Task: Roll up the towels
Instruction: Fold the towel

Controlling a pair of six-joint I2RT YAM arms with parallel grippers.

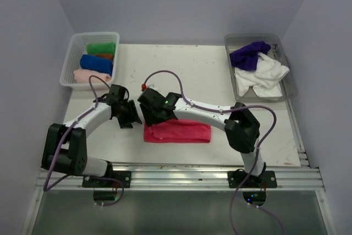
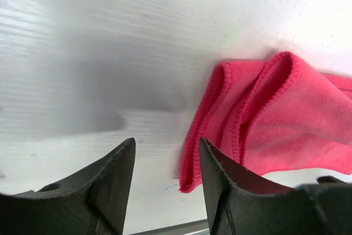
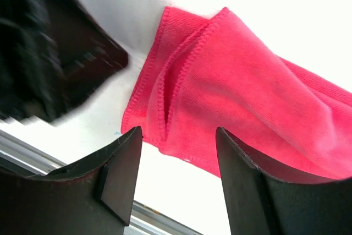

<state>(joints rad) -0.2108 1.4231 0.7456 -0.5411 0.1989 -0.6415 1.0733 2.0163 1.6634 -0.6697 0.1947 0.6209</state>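
Observation:
A hot pink towel (image 1: 181, 132) lies folded into a long strip on the white table, near the front edge. Its left end (image 2: 275, 119) shows stacked, stitched layers (image 3: 231, 92). My right gripper (image 1: 149, 115) hovers open over that left end, fingertips (image 3: 177, 133) apart with nothing between them. My left gripper (image 1: 131, 116) is just left of the towel, also open (image 2: 165, 144); the towel's corner sits beside its right finger (image 2: 220, 174), apart from the pads. It appears as a dark blur (image 3: 49, 53) in the right wrist view.
A white lattice basket (image 1: 70, 61) at the back left holds rolled green (image 1: 102, 48), orange (image 1: 107, 56), blue (image 1: 96, 63) and pale pink (image 1: 88, 75) towels. A grey tray (image 1: 286, 89) at the back right holds crumpled purple (image 1: 248, 54) and white (image 1: 261, 74) towels. A metal rail (image 1: 176, 171) runs along the near edge.

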